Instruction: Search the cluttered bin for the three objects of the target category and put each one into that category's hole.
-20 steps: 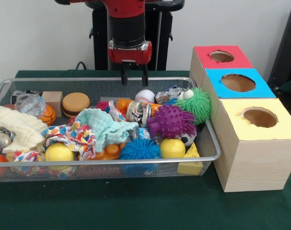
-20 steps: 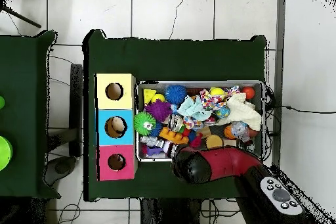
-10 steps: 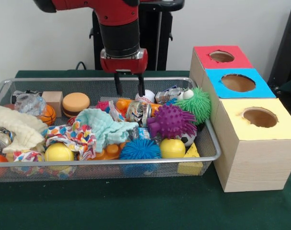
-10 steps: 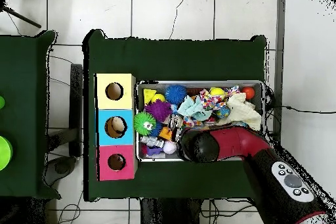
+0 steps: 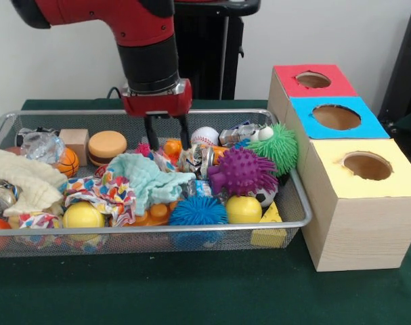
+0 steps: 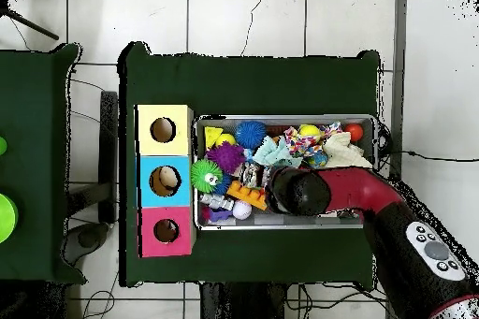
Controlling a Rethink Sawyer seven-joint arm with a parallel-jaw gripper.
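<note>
A wire mesh bin (image 5: 296,196) holds a jumble of toys. My gripper (image 5: 167,140) hangs open just above the pile at the bin's back middle, its fingers (image 5: 152,137) standing either side of the end of an orange toy brick. Close by lie a baseball (image 5: 205,135), a crushed can (image 5: 196,158) and a light blue cloth (image 5: 145,177). A purple spiky ball (image 5: 242,169), a green one (image 5: 281,145) and a blue one (image 5: 197,211) sit to the right. In the overhead view the arm's wrist (image 6: 299,191) hides the gripper.
Three boxes with round holes stand right of the bin: red (image 5: 286,73), blue (image 5: 371,125), yellow (image 5: 405,177). The bin also holds a yellow ball (image 5: 244,208), a basketball (image 5: 68,161), a wooden block (image 5: 74,141), a cream cloth (image 5: 22,176) and a patterned cloth (image 5: 103,193).
The arm has swung leftward in the front view, from the bin's back rim to just over the orange toy brick. The gripper stays open. The toys have not moved.
</note>
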